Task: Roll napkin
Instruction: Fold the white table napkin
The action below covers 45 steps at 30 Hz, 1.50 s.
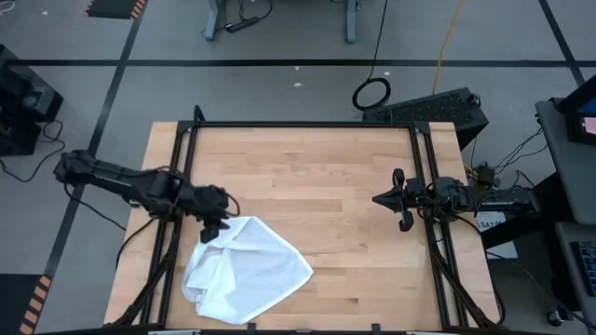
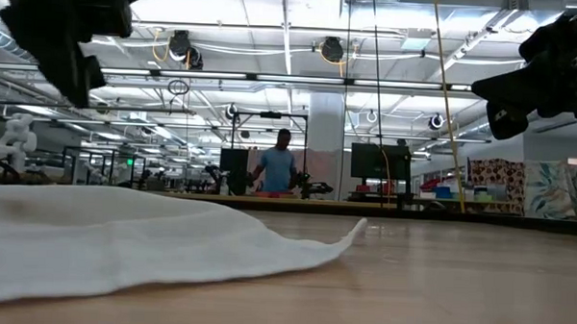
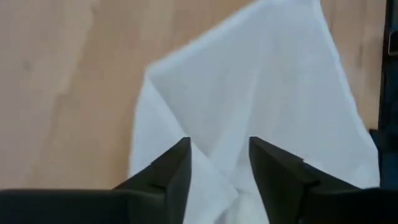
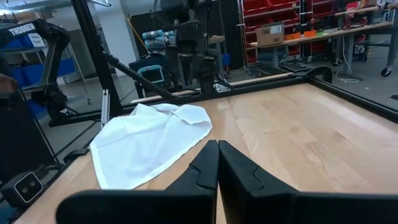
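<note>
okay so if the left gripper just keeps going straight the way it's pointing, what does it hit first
Most likely the napkin: the left gripper points down at it, fingers apart over a fold. How far above the cloth it is, is unclear.

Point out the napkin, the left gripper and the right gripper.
napkin [image 1: 247, 270]: high view, middle of the cloth.
left gripper [image 3: 219, 163]: left wrist view, gap between its fingertips.
right gripper [image 4: 217, 152]: right wrist view, where the shut fingertips meet.
</note>
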Tool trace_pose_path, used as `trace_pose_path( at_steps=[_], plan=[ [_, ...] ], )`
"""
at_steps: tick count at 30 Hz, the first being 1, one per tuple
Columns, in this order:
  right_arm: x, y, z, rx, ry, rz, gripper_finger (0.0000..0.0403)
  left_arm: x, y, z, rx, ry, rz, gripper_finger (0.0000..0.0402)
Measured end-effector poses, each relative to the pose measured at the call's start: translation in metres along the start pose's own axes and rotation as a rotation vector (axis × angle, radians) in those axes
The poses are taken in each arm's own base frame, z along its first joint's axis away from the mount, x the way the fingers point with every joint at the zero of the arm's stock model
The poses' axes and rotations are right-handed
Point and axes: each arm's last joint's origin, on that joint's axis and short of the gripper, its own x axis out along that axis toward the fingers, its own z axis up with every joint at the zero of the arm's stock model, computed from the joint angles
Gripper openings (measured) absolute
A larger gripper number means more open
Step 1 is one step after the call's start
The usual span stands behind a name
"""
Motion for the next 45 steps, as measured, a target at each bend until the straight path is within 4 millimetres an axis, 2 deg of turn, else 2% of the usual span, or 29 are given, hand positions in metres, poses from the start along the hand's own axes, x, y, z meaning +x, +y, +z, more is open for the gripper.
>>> trace_pose_path(
  at_steps=[3, 8, 14, 20, 24, 29, 34, 38, 45],
  plan=[
    [0.000, 0.000, 0.000, 0.000, 0.002, -0.001, 0.0000, 0.009, -0.007, -0.012, 0.040, 0.025, 0.024, 0.0188],
    [0.000, 0.000, 0.000, 0.000, 0.002, -0.001, 0.0000, 0.022, -0.029, -0.020, 0.137, 0.027, 0.020, 0.0192],
    [0.000, 0.000, 0.000, -0.007, 0.003, -0.001, 0.0000, 0.049, -0.048, -0.034, 0.091, 0.116, 0.071, 0.0191],
    [0.000, 0.000, 0.000, -0.053, 0.002, -0.003, 0.0000, 0.070, -0.061, -0.044, 0.134, 0.203, 0.131, 0.0164],
    [0.000, 0.000, 0.000, -0.053, 0.002, -0.005, 0.0000, 0.080, -0.062, -0.046, 0.141, 0.239, 0.171, 0.0141],
    [0.000, 0.000, 0.000, -0.032, 0.002, -0.006, 0.0000, 0.082, -0.061, -0.048, 0.097, 0.254, 0.206, 0.0126],
    [0.000, 0.000, 0.000, -0.016, 0.002, -0.003, 0.0000, 0.071, -0.068, -0.039, 0.051, 0.218, 0.224, 0.0125],
    [0.000, 0.000, 0.000, -0.025, 0.002, -0.002, 0.0000, 0.061, -0.065, -0.036, 0.074, 0.222, 0.332, 0.0125],
    [0.000, 0.000, 0.000, -0.035, 0.003, 0.000, 0.0000, 0.075, -0.050, -0.042, -0.078, 0.291, 0.365, 0.0134]
  ],
)
